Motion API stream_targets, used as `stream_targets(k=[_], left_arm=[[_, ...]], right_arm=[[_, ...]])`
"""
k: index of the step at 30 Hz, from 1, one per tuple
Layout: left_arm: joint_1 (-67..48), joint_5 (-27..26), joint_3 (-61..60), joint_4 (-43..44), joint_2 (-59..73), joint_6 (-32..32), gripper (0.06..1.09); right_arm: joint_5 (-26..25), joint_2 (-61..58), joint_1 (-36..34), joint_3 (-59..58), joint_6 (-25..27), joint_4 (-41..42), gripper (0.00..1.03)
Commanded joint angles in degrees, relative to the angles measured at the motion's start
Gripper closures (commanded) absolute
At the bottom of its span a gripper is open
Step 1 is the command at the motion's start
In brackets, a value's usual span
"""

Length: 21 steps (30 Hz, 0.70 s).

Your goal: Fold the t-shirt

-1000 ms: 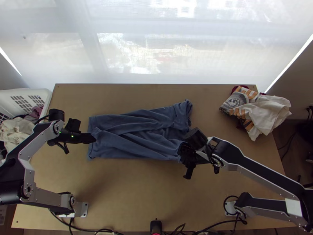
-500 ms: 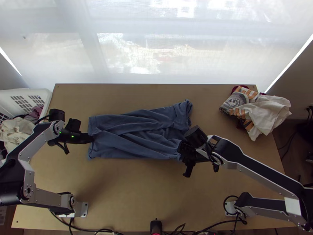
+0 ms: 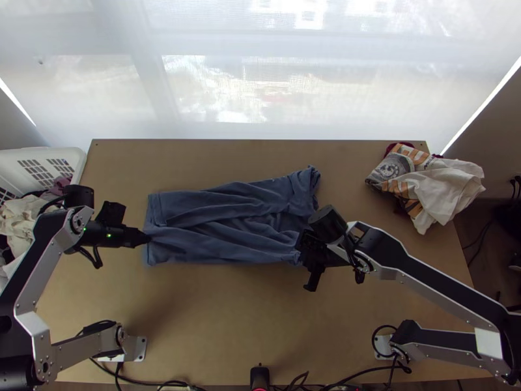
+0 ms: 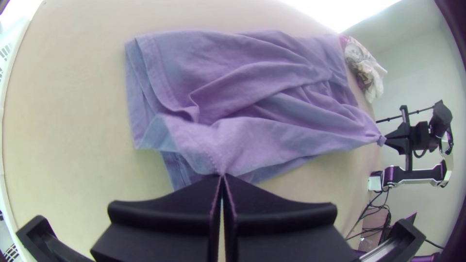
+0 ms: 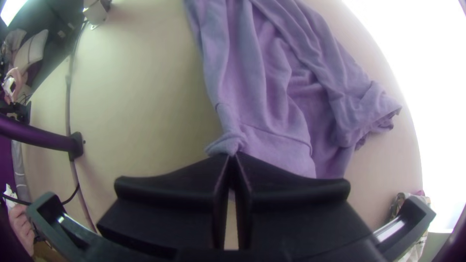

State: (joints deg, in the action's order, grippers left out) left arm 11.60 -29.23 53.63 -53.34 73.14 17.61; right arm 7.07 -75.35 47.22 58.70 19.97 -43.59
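Observation:
The blue t-shirt (image 3: pixel 228 225) lies in a long folded strip across the middle of the table, with wrinkles along its length. At its left end is my left gripper (image 3: pixel 147 239); in the left wrist view the left gripper (image 4: pixel 222 175) is shut on the shirt's edge, which is drawn to a point. My right gripper (image 3: pixel 305 251) is at the near right corner of the strip. In the right wrist view the right gripper (image 5: pixel 232 155) is shut on a small bunched corner of the t-shirt (image 5: pixel 272 87).
A white basket (image 3: pixel 79 159) with clothes stands at the table's left edge. Other cloths, white and patterned (image 3: pixel 449 186), lie in a heap at the back right corner. A small black device (image 3: pixel 260 376) is at the near edge.
My left gripper has moved a little to the left, and the shirt's left edge is pulled slightly with it. The right gripper has shifted slightly away from the near edge.

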Motion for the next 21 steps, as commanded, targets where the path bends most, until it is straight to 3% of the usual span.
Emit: stream_targets(k=[1, 10, 21], left_arm=[[0.36, -0.47, -0.28, -7.83, -8.72, 2.35, 1.05], [1.15, -0.39, -0.45, -14.42, -15.49, 4.63, 1.05], [3.52, -0.47, -1.42, -12.05, -17.69, 4.45, 1.05]], right_arm=[[-0.04, 0.03, -0.29, 1.60, -0.10, 0.00, 1.00], [-0.04, 2.23, -2.40, 2.83, -0.02, -0.62, 1.00], [-0.04, 3.11, -5.65, 4.85, 0.25, -0.62, 1.00]])
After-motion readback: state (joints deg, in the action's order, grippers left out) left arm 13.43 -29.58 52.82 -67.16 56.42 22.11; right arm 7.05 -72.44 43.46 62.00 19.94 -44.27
